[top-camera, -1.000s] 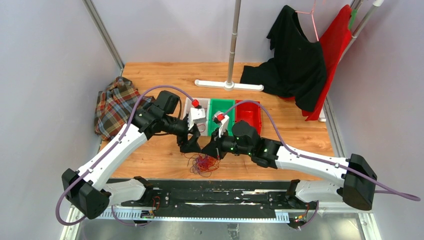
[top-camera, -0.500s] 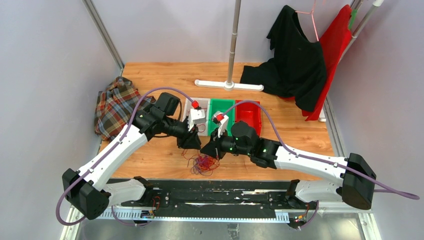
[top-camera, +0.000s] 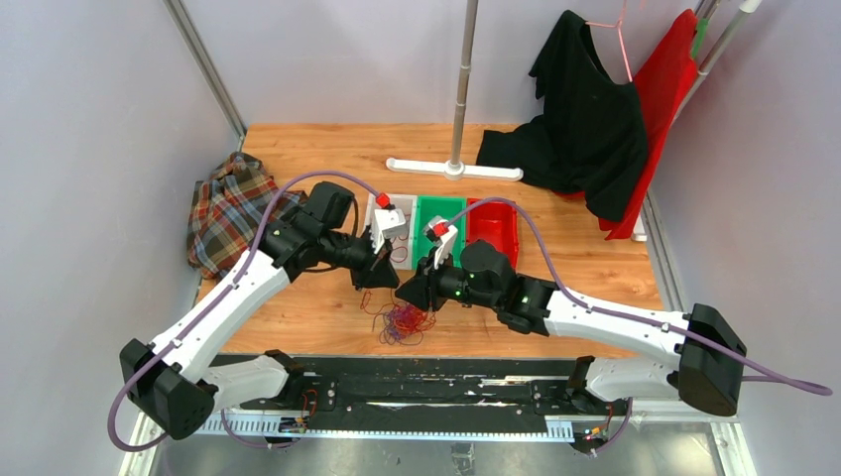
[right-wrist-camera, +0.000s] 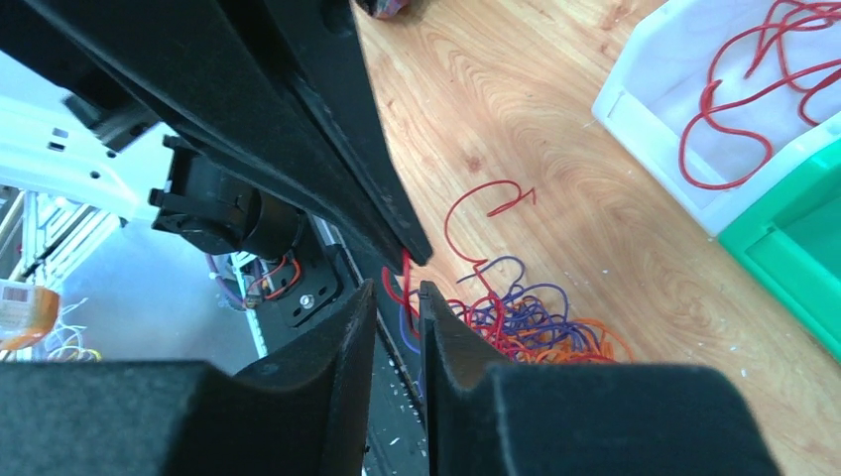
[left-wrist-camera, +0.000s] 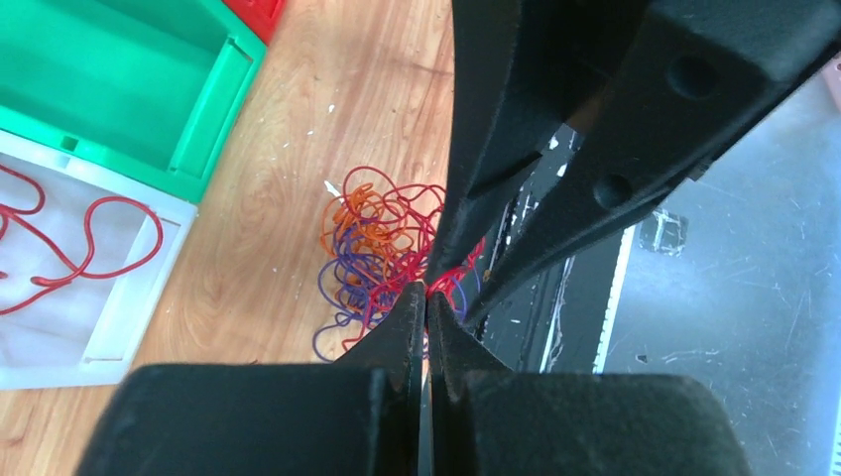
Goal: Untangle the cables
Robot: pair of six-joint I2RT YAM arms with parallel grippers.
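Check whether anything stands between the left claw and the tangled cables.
Nothing visible does. The left claw has its tips right at the cables; the right claw sits beside it, not between.

Over the last second the left gripper has stayed in about the same place. The right gripper has edged slightly away from the near edge. The cables beneath them have gathered into a slightly tighter clump, the top strands drawn toward the far edge.
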